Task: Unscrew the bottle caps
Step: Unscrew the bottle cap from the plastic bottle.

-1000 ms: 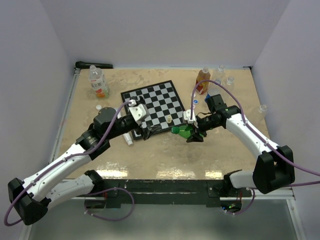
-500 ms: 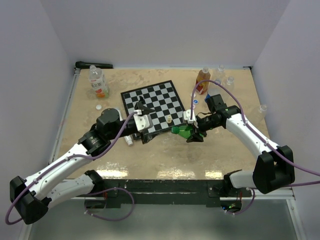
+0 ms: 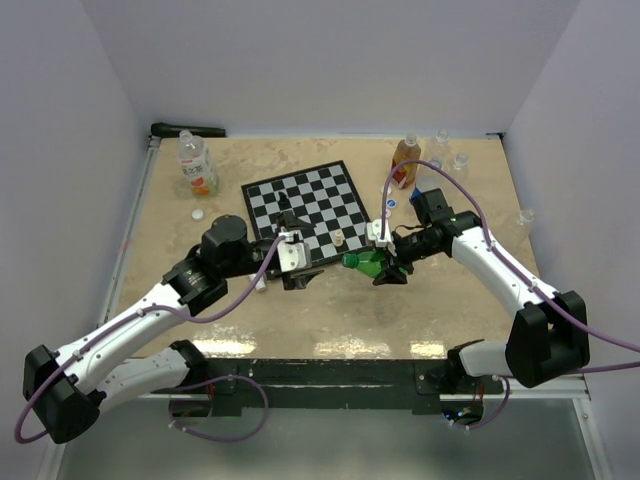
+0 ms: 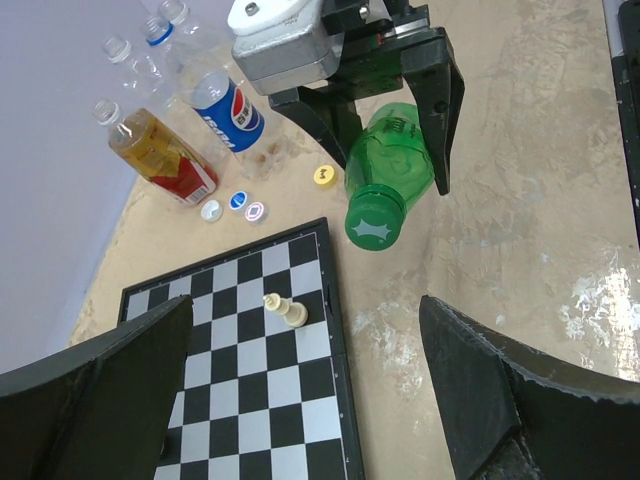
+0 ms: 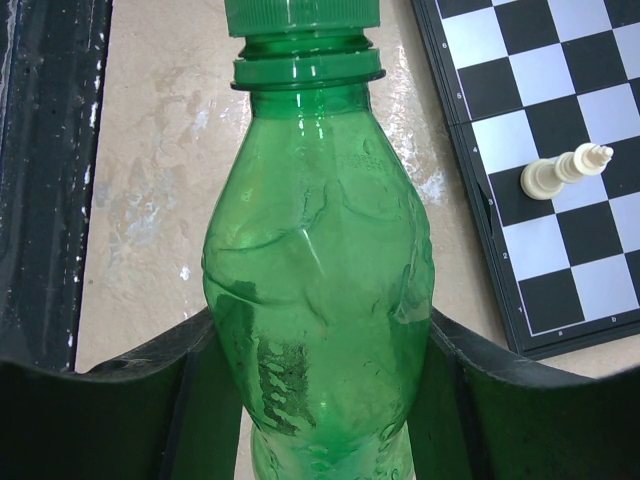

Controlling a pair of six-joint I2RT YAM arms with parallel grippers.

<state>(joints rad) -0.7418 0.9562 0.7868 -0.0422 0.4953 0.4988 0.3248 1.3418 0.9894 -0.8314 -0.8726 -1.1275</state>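
- right gripper (image 5: 322, 330) clamps the belly of the see-through green plastic bottle (image 4: 392, 150), held sideways just off the black-and-white chessboard's (image 3: 300, 205) near right corner
- its green screw cap (image 4: 372, 225) faces the left gripper (image 4: 308, 330), jaws wide, empty
- probably light, squashy, slick; grab the cap's rim
- since a second ago: left gripper slid off the board toward the cap

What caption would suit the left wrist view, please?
Right end effector holds the capped green bottle beside the chessboard.

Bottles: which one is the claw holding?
The green bottle, the only green one, gripped sideways by the right claw. The other bottles stand upright, with no claw on them.
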